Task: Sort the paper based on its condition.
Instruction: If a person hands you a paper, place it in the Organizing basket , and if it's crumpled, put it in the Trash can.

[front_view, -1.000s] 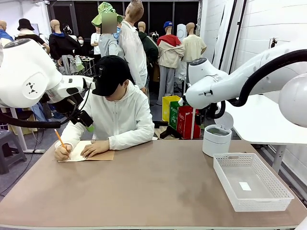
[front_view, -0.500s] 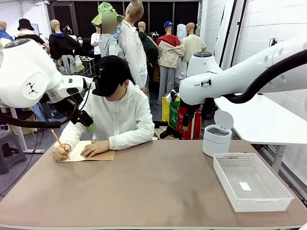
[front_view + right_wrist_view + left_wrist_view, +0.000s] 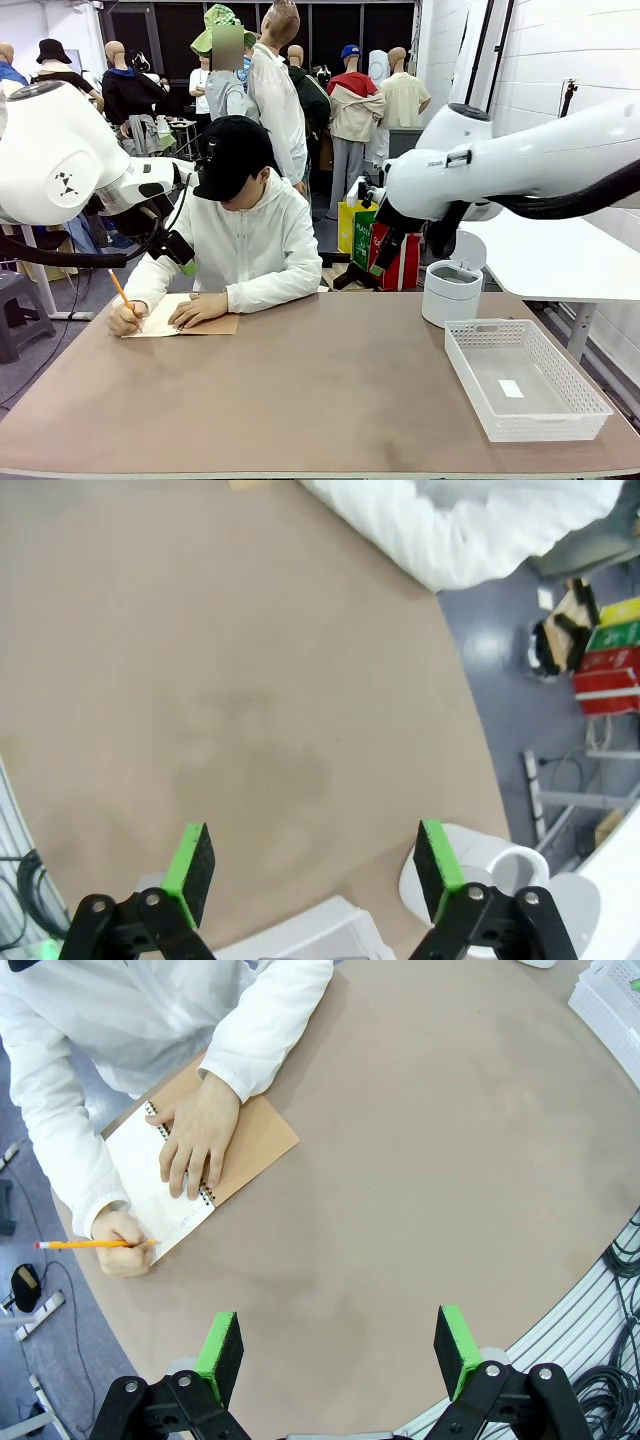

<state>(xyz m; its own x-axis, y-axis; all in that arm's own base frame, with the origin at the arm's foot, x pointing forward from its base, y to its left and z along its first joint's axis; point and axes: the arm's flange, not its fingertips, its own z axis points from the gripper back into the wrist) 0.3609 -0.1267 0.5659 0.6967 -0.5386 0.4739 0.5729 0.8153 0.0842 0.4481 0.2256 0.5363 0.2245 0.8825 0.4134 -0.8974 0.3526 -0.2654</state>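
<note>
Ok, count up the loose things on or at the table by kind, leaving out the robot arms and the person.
Notebook: 1
Pencil: 1
Mesh basket: 1
Lidded bin: 1
Total: 4

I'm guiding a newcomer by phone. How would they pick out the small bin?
Start at the brown table and look to its far corner on the robot's right. There, just beyond the white mesh basket, stands the bin. Unlike the low, rectangular basket, it is a round white tub with its lid flipped up.
</note>
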